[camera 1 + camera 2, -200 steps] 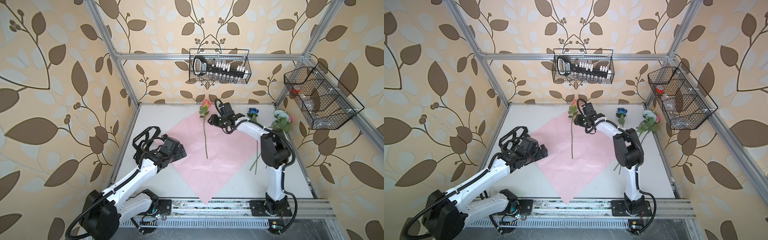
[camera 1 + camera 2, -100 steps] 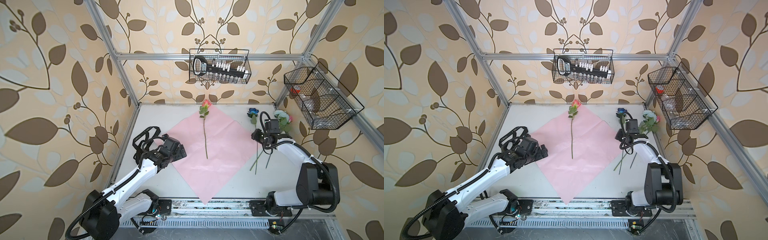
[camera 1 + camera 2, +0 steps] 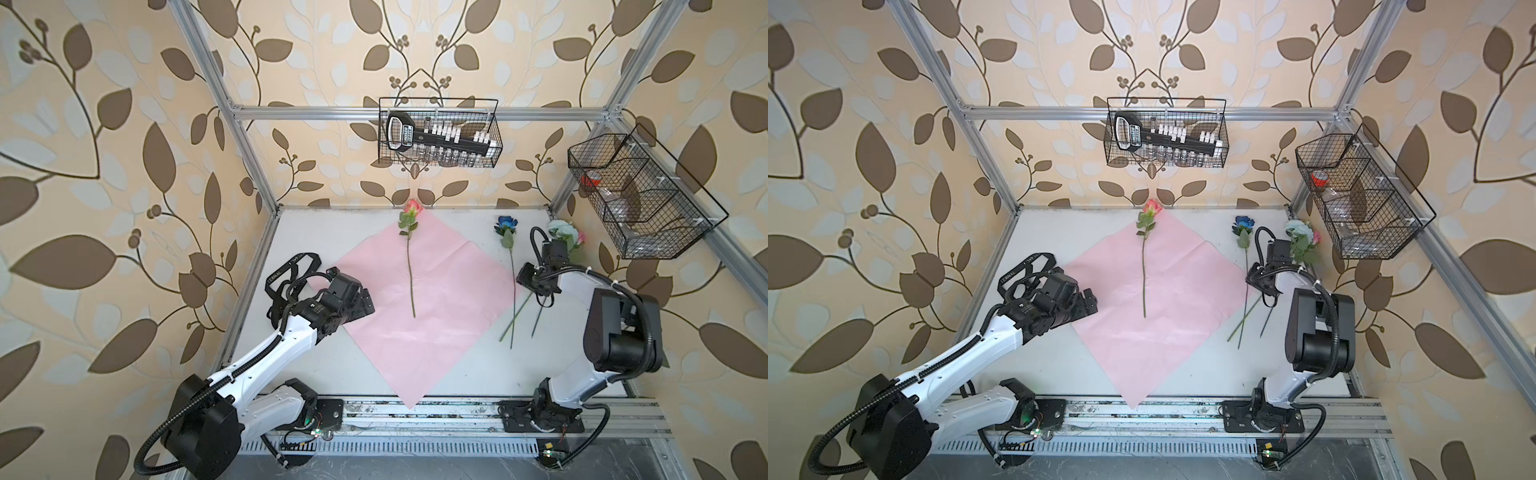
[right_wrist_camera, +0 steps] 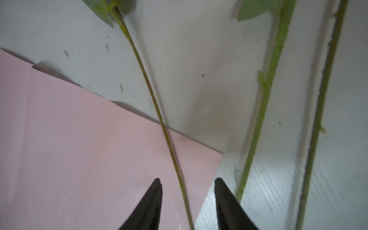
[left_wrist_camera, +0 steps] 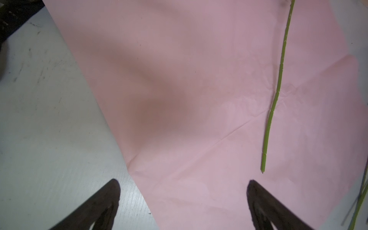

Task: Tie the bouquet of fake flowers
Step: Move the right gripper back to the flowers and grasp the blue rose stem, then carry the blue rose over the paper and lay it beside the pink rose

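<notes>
Right hand [image 4: 188, 181] is half-wide and straddles the blue rose stem [image 4: 155, 103], not pinching it. Judgement: go low, centre the stem in the jaws, and close without catching the wrapping paper [image 3: 436, 324] corner underneath. Avoid the next stem [image 4: 264, 103] just beside the hand. Left hand [image 5: 183, 181] is wide, empty, over the paper edge. Pink rose [image 3: 411, 208] lies on the paper between the hands; bouquet not yet gathered. Back wire basket [image 3: 436, 100] holds a black socket rail [image 3: 440, 139]. Side wire basket [image 3: 665, 245] holds a red-capped item [image 3: 1320, 178]; rest unclear.
</notes>
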Available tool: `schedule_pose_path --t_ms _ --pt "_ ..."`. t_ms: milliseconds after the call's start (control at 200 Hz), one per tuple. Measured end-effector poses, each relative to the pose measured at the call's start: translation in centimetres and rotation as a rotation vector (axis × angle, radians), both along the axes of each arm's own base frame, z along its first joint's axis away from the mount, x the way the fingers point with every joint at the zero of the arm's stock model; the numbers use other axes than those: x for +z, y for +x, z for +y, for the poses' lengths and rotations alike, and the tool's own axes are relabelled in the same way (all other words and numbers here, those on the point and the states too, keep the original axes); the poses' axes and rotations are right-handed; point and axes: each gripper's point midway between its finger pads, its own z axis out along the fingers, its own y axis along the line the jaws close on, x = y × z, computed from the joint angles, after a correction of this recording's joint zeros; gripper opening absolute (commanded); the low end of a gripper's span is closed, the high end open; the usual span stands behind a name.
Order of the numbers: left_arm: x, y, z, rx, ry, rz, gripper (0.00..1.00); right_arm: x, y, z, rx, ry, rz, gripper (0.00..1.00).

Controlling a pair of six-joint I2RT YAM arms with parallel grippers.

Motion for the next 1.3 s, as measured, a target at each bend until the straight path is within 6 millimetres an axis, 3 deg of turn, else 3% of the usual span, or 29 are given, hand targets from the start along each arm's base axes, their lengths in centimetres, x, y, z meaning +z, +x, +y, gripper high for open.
schedule_pose_path --t_ms 155,325,570,675,940,1035,1130,1225,1300 --pt "-0.5 0.0 0.0 0.000 0.009 0.016 0.99 -0.4 4.5 -0.5 0.028 0.005 -0.036 0.46" --pt "-0.9 0.2 -0.1 0.000 0.018 0.031 0.99 -1.9 7.9 -0.2 0.075 -0.010 -0.034 0.45" --pt "-0.8 0.7 -0.4 -0.006 0.024 0.034 0.99 -2.3 12.1 0.9 0.145 -0.083 -0.043 0.12" --pt "-0.7 0.7 -0.4 -0.008 0.025 0.034 0.99 -2.4 12.7 0.9 0.166 -0.113 -0.036 0.00" --pt "-0.6 0.7 -0.4 -0.010 0.025 0.033 0.99 -2.1 11.6 0.7 0.188 -0.142 0.020 0.00" --pt "-0.6 0.7 -0.4 -0.010 0.025 0.033 0.99 -0.6 10.9 1.2 0.200 -0.142 0.019 0.00" --pt "-0.6 0.7 -0.4 -0.009 0.025 0.032 0.99 2.9 10.8 2.8 0.222 -0.126 -0.046 0.00" --pt "-0.5 0.7 -0.4 -0.009 0.023 0.029 0.99 6.9 10.6 5.6 0.255 -0.098 -0.137 0.00" --pt "-0.4 0.7 -0.4 -0.009 0.021 0.025 0.99 8.7 10.5 8.7 0.294 -0.070 -0.189 0.00"
